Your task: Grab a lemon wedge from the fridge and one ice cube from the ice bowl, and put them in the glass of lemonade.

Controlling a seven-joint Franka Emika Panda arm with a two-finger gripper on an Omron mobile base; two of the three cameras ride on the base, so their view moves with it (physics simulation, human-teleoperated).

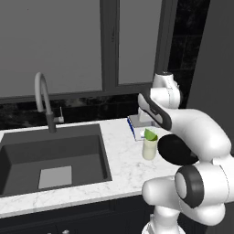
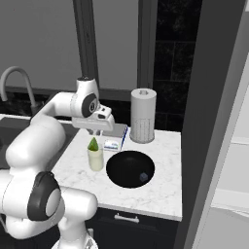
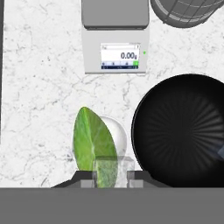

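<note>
Left base view: a white marble counter (image 1: 121,157) carries a dark rectangular sink (image 1: 50,160) with a curved grey tap (image 1: 43,98). The clear glass (image 1: 149,147) of pale yellow liquid stands just beside the glossy black bowl (image 1: 176,150), with the green-yellow wedge (image 1: 150,134) sticking up from its rim.

Right base view: the gripper (image 2: 96,133) hangs right above the wedge (image 2: 93,144), which pokes out of the glass (image 2: 95,158). The round, shallow bowl (image 2: 130,168) holds one small cube (image 2: 143,177). A paper towel roll (image 2: 143,115) stands behind.

Hand view: the fingers (image 3: 93,178) pinch a clear cube (image 3: 111,168) over the glass (image 3: 114,135). The wedge (image 3: 92,142) leans inside it, beside the ribbed bowl (image 3: 186,131). A scale (image 3: 116,37) lies beyond.
</note>
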